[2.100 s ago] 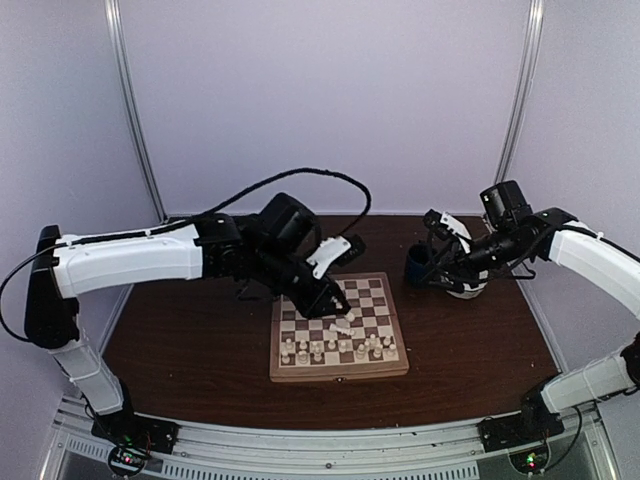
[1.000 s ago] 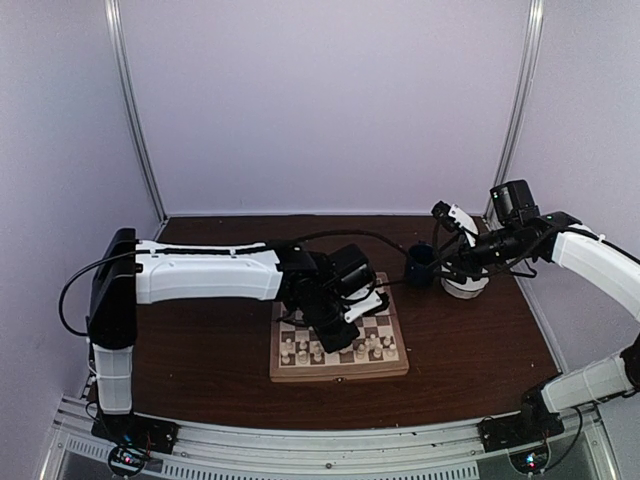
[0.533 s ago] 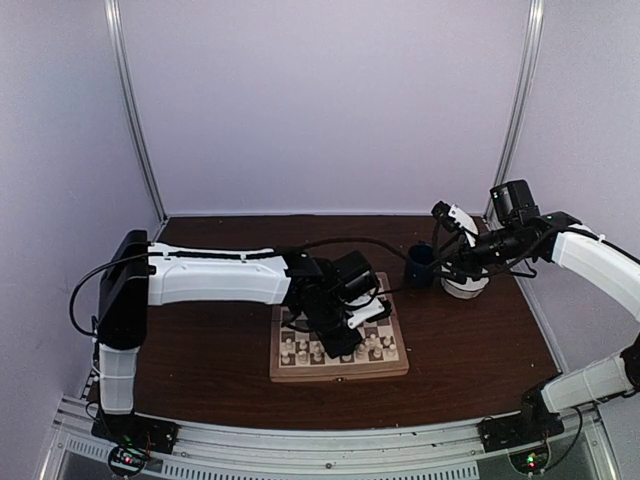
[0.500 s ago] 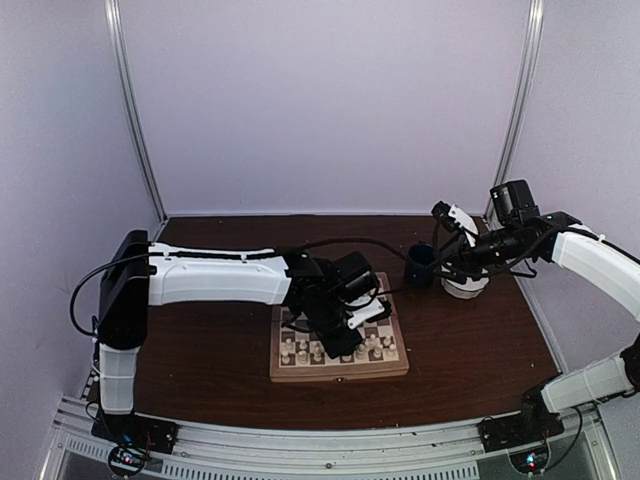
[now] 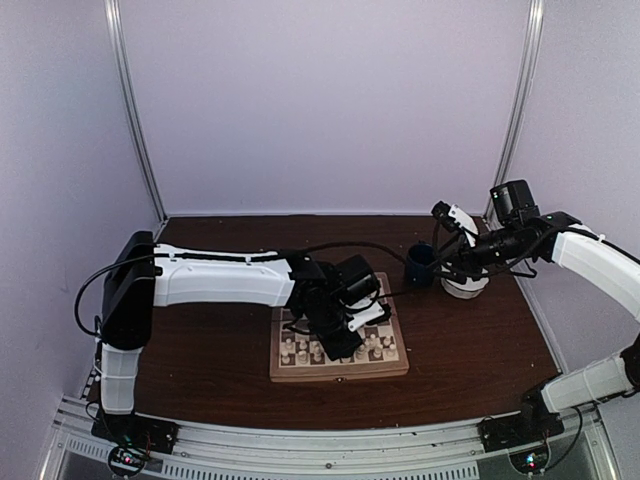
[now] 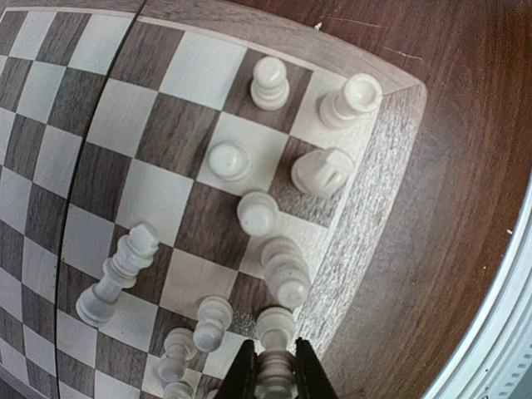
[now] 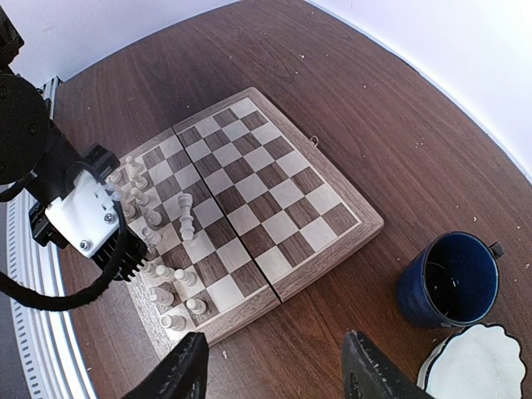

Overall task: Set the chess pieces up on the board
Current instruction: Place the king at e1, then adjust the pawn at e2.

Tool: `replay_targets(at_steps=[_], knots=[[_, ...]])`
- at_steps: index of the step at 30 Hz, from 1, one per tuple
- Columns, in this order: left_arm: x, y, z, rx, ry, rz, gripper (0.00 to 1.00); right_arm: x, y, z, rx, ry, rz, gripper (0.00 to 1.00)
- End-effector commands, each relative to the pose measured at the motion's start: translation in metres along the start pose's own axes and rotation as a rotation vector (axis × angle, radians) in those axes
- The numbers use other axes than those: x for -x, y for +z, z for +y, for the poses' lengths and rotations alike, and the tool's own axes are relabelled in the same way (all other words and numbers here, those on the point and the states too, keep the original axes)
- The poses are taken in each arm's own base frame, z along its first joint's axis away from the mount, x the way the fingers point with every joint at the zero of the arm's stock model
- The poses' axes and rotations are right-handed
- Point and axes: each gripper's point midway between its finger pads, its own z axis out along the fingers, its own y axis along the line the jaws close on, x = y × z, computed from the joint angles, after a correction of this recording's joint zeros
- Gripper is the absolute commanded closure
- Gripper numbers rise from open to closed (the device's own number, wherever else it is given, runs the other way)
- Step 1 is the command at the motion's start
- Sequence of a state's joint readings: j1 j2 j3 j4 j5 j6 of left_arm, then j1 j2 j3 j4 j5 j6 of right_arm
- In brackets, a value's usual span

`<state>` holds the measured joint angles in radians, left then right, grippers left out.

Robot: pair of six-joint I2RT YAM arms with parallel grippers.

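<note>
Closest to the arm bases, the chess pieces [image 6: 258, 214] stand clustered in the two rows of the board [image 6: 366, 191] that run along its near rim. The left end effector [image 6: 272, 381] is down among them, its two dark fingers clenched on one cream piece [image 6: 275, 353] in the row right beside the light wood rim. Whether that piece's base touches its square cannot be told. Other pieces stand just beside the fingers, one toward the rim and a few toward the board's middle. A taller piece [image 6: 116, 278] lies alone on its side a little further in, apart from the cluster. Past the board's far right corner, on the dark bench [image 5: 200, 350], sits a blue mug [image 7: 449, 287], with a white scalloped bowl [image 7: 478, 366] just beside it. The right end effector [image 7: 274, 374] hangs over that spot, well apart from the board, its fingers spread wide and grasping nothing.
</note>
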<state>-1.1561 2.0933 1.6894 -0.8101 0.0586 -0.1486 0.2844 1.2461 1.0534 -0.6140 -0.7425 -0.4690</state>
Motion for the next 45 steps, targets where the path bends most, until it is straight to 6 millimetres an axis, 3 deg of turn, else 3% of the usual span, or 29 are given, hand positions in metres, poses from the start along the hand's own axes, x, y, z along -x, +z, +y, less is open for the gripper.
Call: replay_targets(at_steps=[1, 17, 21, 25, 32, 39, 45], knots=[[0.014, -0.002, 0.002, 0.001, -0.002, -0.042, 0.89, -0.005, 0.002, -0.002, -0.006, -0.003, 0.01, 0.42], [0.026, -0.026, -0.001, -0.005, -0.007, -0.081, 0.76, -0.004, 0.0, -0.001, -0.006, -0.004, 0.007, 0.42], [0.037, -0.056, 0.002, 0.02, -0.007, -0.141, 0.73, -0.003, 0.0, -0.001, -0.007, -0.005, 0.006, 0.42], [0.044, -0.086, 0.021, 0.052, -0.048, -0.198, 0.69, -0.004, 0.001, -0.001, -0.006, -0.003, 0.009, 0.42], [0.023, -0.064, 0.042, 0.03, -0.035, -0.1, 0.66, -0.005, 0.001, -0.002, -0.011, -0.004, 0.012, 0.41], [0.02, -0.044, 0.041, -0.02, 0.014, -0.054, 0.65, -0.007, 0.002, -0.003, -0.014, -0.004, 0.018, 0.41], [0.015, -0.026, 0.036, -0.061, 0.034, -0.018, 0.58, -0.009, 0.004, -0.004, -0.014, -0.002, 0.026, 0.42]])
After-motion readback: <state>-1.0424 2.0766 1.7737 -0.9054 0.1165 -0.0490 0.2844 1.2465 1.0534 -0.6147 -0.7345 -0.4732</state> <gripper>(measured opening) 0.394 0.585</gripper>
